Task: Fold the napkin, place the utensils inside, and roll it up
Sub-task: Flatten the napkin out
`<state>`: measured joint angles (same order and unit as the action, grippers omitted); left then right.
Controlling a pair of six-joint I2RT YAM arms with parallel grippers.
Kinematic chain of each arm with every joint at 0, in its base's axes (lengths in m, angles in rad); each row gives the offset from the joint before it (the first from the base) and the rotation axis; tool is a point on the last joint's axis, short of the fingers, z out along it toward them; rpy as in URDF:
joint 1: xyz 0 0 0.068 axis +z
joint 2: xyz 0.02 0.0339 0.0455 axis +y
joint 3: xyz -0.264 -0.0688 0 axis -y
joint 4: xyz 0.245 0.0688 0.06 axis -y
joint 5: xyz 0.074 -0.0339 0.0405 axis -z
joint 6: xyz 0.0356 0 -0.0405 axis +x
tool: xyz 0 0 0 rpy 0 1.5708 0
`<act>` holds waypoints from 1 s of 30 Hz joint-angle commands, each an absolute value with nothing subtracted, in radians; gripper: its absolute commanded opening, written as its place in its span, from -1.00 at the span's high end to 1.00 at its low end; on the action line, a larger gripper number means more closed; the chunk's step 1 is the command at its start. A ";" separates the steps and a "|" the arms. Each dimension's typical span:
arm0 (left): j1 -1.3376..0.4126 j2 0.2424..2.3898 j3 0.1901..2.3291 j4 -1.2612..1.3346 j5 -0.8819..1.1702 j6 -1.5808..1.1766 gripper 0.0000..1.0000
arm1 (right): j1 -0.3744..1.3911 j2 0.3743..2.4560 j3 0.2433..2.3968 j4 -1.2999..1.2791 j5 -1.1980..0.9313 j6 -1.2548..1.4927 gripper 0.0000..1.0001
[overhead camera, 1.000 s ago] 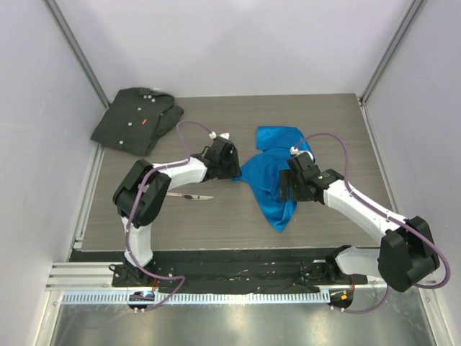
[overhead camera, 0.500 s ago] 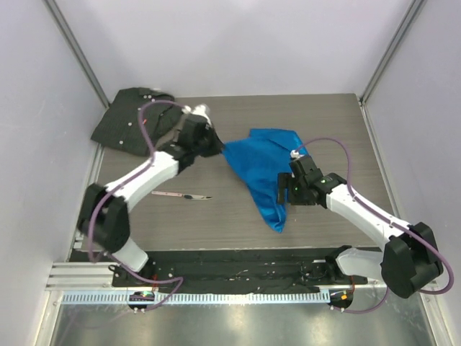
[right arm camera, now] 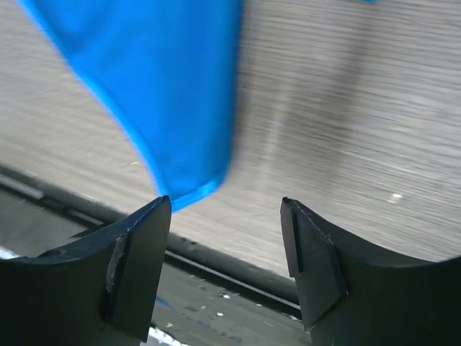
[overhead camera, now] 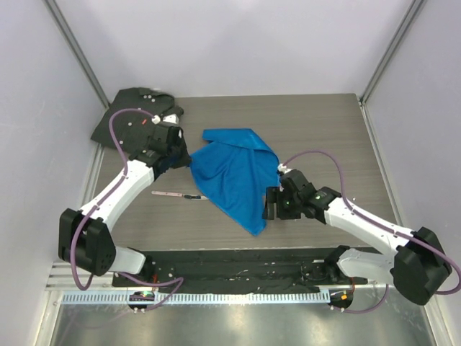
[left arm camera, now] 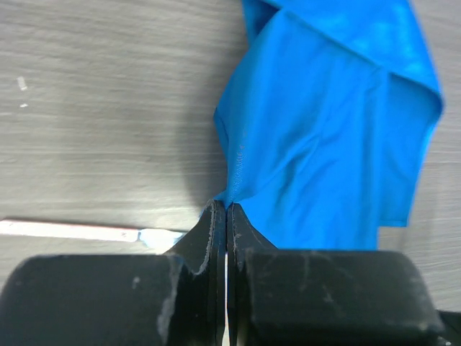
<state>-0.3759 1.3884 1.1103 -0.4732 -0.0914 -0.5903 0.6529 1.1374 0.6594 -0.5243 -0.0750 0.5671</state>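
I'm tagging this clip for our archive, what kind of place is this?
Probably a robot lab test cell, not a kitchen: a wood-grain table boxed in by plain white panels, a left arm and right arm bolted at its near edge, and a blue napkin, table knife and dark shirt as props.

The napkin (overhead camera: 234, 176) is bright blue with a slight sheen. At its 9 o'clock, the knife (overhead camera: 169, 193) has a pale pinkish handle and a silver blade. At 10 o'clock, the shirt (overhead camera: 130, 122) is dark grey-black with a small red tag (overhead camera: 152, 122). The table (overhead camera: 324, 130) is grey-brown with a streaked wood grain. The left gripper (left arm camera: 226, 216) and right gripper (right arm camera: 227, 205) are black, and the cables (overhead camera: 115, 137) are purple.
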 commanded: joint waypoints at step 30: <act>-0.344 1.370 1.117 -0.569 -0.092 -0.460 1.00 | 0.904 1.285 0.618 -0.336 -0.034 0.845 -0.12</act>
